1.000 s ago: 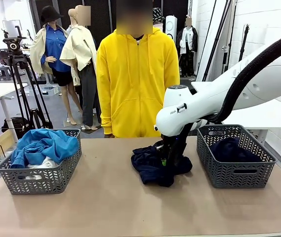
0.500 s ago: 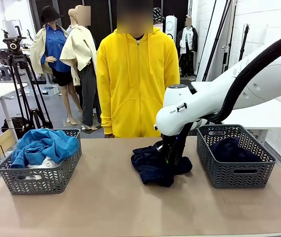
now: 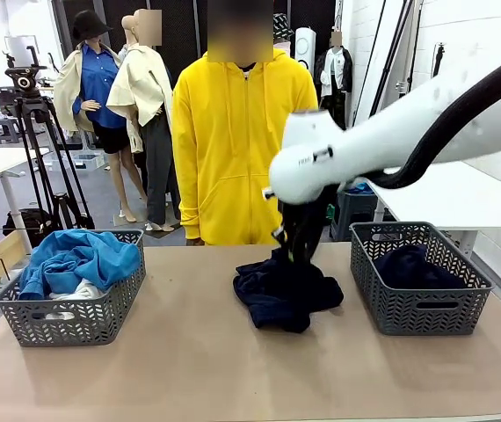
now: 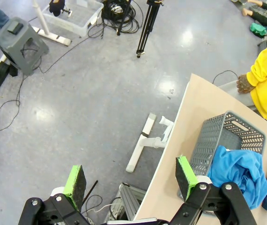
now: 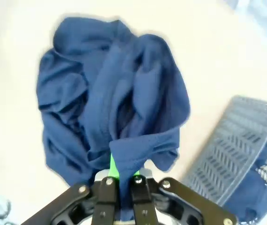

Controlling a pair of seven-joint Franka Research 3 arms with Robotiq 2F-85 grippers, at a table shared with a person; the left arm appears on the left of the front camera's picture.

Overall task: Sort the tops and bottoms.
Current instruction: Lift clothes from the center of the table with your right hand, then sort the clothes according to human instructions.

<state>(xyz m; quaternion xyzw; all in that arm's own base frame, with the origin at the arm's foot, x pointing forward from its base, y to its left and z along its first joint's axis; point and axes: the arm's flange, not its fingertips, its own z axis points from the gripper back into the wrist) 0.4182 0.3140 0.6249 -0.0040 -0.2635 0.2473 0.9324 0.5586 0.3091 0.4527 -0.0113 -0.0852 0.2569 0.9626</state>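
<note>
- Clamping a fold of the navy garment point(image 5: 110, 117), right end effector point(image 5: 122, 176) has its pads pressed together on the cloth; the rest of the garment hangs below it onto the bench point(image 3: 189, 360).
- Right basket point(image 3: 417, 277), beside that end effector, already holds one dark garment point(image 3: 409, 264).
- Left end effector point(image 4: 131, 180) stands apart, empty; blue top point(image 4: 239, 171) in the basket beside it.
- Risk: thin pinch, so cloth may slip out.
- Risk: trailing hem could catch the basket rim.

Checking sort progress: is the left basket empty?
No, the left basket holds the blue top over a white one.
</note>
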